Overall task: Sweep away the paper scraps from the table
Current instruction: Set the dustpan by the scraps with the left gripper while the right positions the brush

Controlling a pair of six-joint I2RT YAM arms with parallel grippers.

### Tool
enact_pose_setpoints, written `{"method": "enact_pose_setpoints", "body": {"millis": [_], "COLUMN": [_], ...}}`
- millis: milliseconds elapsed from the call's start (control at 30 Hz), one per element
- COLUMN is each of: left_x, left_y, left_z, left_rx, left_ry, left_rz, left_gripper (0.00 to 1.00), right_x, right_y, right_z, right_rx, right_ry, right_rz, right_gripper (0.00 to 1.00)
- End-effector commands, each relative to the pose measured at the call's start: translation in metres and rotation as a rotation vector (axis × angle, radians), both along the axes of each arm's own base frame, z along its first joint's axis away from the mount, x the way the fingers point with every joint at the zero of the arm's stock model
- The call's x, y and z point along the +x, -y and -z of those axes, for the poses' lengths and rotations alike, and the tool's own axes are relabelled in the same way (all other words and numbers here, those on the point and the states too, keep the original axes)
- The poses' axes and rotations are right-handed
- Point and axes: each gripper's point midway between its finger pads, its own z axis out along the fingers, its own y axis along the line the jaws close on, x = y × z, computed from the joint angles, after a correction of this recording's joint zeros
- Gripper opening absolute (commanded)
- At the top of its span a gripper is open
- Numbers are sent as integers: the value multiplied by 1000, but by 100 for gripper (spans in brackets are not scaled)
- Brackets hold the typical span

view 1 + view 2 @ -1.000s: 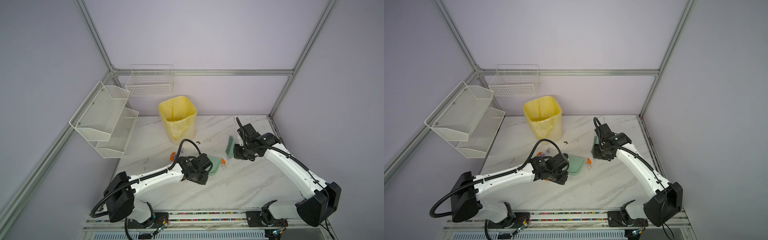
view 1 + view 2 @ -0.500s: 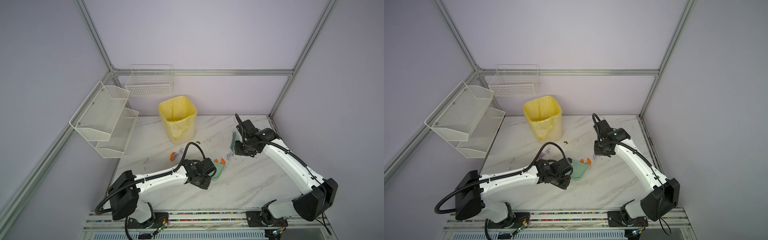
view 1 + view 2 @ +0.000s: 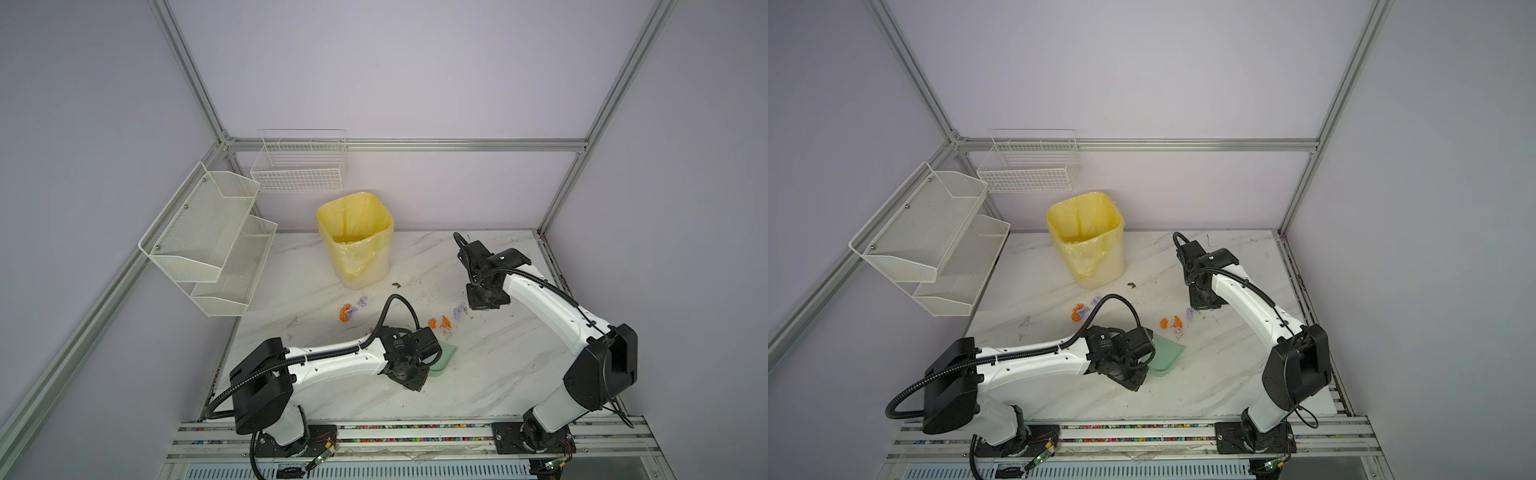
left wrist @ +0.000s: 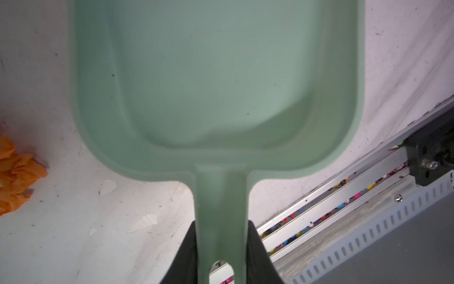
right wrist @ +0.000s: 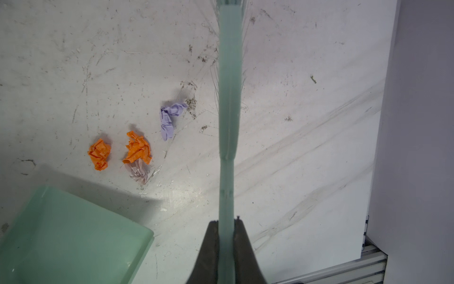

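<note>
NEAR: left gripper [image 4: 222,237] pinching dustpan [image 4: 216,73] handle; pan pulled back toward front edge, empty | MID: paper scraps [image 5: 137,147] lie uncollected on tabletop [image 3: 498,374] between pan and brush; second clump [image 3: 345,312] toward left edge | FAR: right gripper [image 5: 227,236] clamped on brush [image 5: 228,98], drawn back toward far-right corner | ROOM: open around scraps; bin [image 3: 365,266] at far edge

orange, lilac paper scraps [image 5: 137,147], loose on table [image 5: 307,118]
</note>
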Motion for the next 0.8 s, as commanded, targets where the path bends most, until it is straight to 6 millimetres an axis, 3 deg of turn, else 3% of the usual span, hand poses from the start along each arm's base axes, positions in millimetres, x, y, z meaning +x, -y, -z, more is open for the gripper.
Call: {"method": "enact_pose_setpoints", "body": {"millis": [0, 200, 333, 767], "left_x": [5, 17, 25, 36], "left_y": [8, 9, 7, 23], "left_z": [-20, -21, -19, -8], "left_rx": [-56, -6, 84, 105], "left_ry": [30, 73, 90, 85], "left_rz": [-17, -11, 5, 13], "left_gripper": [10, 10, 10, 10], "right_x": [5, 15, 12, -4], "right_y": [10, 0, -4, -33], "right_z": [-3, -1, 10, 32], "right_rx": [-74, -63, -91, -36], "right_ry": [-3, -3, -45, -103], "right_rz": [-8, -26, -52, -154], "right_gripper": [0, 0, 0, 0]}}
